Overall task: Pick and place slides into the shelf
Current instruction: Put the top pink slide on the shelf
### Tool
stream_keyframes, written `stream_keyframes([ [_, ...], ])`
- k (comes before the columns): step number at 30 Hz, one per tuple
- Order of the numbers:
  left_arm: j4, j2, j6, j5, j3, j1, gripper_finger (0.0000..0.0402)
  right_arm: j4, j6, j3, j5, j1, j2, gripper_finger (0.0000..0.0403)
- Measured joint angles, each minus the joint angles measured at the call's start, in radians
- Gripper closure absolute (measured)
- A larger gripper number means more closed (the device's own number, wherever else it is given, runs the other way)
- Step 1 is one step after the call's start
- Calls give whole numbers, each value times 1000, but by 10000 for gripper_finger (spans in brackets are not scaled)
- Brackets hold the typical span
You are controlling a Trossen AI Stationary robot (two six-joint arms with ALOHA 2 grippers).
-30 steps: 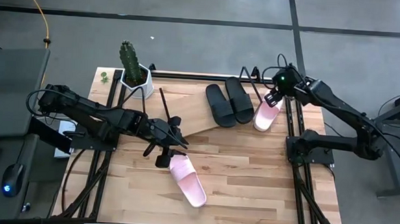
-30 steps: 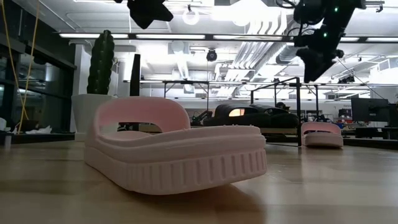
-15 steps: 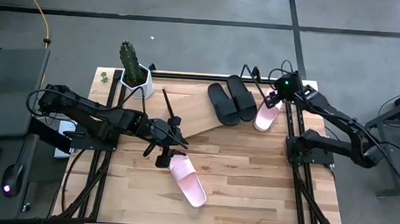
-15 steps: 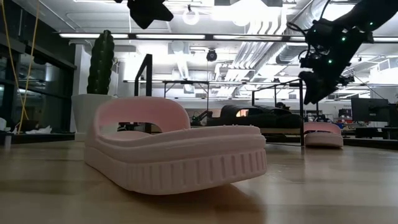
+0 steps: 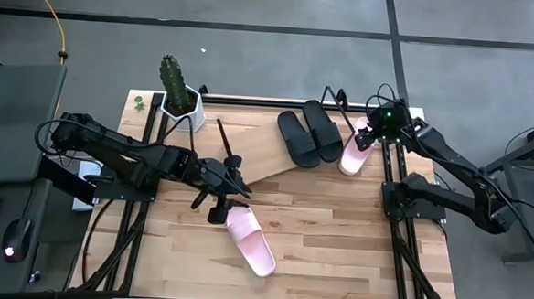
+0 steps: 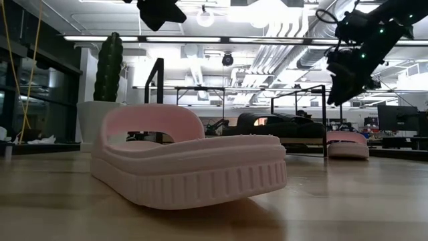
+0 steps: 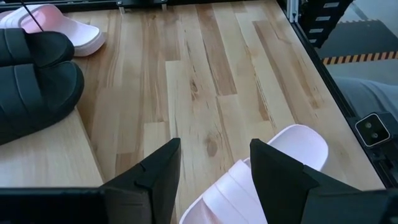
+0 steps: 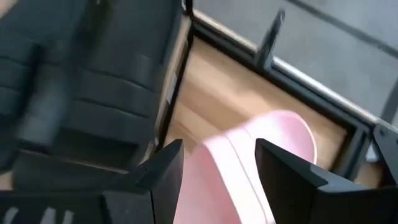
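Two black slides (image 5: 309, 135) lie side by side on the slanted wood shelf (image 5: 262, 154) at the table's far middle. One pink slide (image 5: 356, 152) lies sole-down on the tabletop just right of the shelf. My right gripper (image 5: 370, 135) hangs open above this slide's far end (image 8: 273, 134), well clear of it in the low view (image 6: 344, 73). The other pink slide (image 5: 250, 240) lies sole-down near the table's front middle. My left gripper (image 5: 233, 180) stands open above and just beyond that slide's far end (image 7: 298, 140).
A potted cactus (image 5: 174, 94) stands at the far left corner, next to the shelf's left end. Black frame rails (image 5: 398, 175) run along the table's right edge beside the right arm's base. Bare tabletop (image 5: 336, 235) lies right of the near pink slide.
My right gripper has sunk a little over the pink slide beside the shelf and tipped further downward. The shelf with the black slides has shifted slightly toward the right.
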Motion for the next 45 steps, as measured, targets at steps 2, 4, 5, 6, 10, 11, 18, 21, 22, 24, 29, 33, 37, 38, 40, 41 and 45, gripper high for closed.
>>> stream_keyframes([
  [2,0,0,0,0,0,0,224,-2,0,0,2,16,-12,212],
  [4,0,0,0,0,0,0,224,-3,3,0,28,30,-19,212],
  [5,0,0,0,0,0,0,224,-3,3,0,37,36,-21,212],
  [6,-1,0,0,0,0,0,224,-4,3,0,44,43,-21,212],
  [10,-2,0,0,0,0,0,224,-9,3,0,58,72,-21,212],
  [11,-1,0,0,0,0,0,224,-9,3,0,64,78,-21,212],
  [18,-2,0,0,0,0,0,224,-17,13,0,119,115,24,212],
  [21,-1,0,0,0,0,0,224,-18,20,0,139,135,67,212],
  [22,-2,0,0,0,0,0,224,-19,24,0,154,142,82,212],
  [24,-2,0,0,0,0,0,224,-20,26,0,168,154,109,212],
  [29,-2,0,-2,0,0,0,224,-22,32,1,209,184,144,212],
  [33,-3,0,-3,0,0,0,224,-24,38,0,240,212,144,212],
  [37,-14,0,-10,0,0,0,224,-28,47,0,263,243,144,212],
  [38,-18,0,-15,0,0,0,224,-29,49,0,273,253,144,212],
  [40,-26,0,-25,0,0,0,224,-32,51,1,285,272,144,212],
  [41,-28,0,-26,0,0,0,224,-32,52,1,288,281,144,212],
  [45,-28,0,-26,0,0,0,224,-38,65,1,321,322,144,212],
])
